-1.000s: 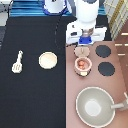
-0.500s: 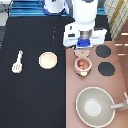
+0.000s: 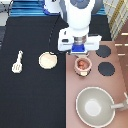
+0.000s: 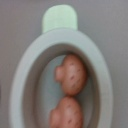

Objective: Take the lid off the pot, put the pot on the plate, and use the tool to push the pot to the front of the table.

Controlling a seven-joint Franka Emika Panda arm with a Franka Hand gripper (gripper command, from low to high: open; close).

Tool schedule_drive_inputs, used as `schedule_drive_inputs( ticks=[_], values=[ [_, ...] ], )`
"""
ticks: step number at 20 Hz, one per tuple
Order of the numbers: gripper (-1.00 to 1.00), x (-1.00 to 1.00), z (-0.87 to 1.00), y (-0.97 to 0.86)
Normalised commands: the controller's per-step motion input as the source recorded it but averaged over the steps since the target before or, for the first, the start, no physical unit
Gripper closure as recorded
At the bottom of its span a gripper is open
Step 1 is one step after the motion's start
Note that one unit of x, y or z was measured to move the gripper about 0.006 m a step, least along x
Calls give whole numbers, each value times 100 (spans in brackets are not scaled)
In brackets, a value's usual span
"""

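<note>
pink pot [image 3: 83, 66] upright under pincer [image 3: 78, 51]

Looked like a lab-style play-kitchen setup: black table [image 3: 30, 95] beside a reddish-brown stove counter [image 3: 95, 80] with black burners [image 3: 106, 69], a grey pan [image 3: 94, 105], toy-sized pot [image 3: 83, 65], plate [image 3: 48, 60]. Gripper [image 3: 80, 53] hung just above the pot.

The black table [image 3: 30, 95] carries the tool [image 3: 18, 61] and plate [image 3: 47, 60]; the claw [image 3: 79, 50] hovers beside it.
</note>
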Motion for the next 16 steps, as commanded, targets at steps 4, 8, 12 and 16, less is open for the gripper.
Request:
schedule_drive_inputs(
  ticks=[4,8,12,16],
  values=[
    [-100,55,-32,-27],
    [-100,41,-33,-5],
    [-100,23,-22,7],
    [-100,19,-20,4]
  ],
)
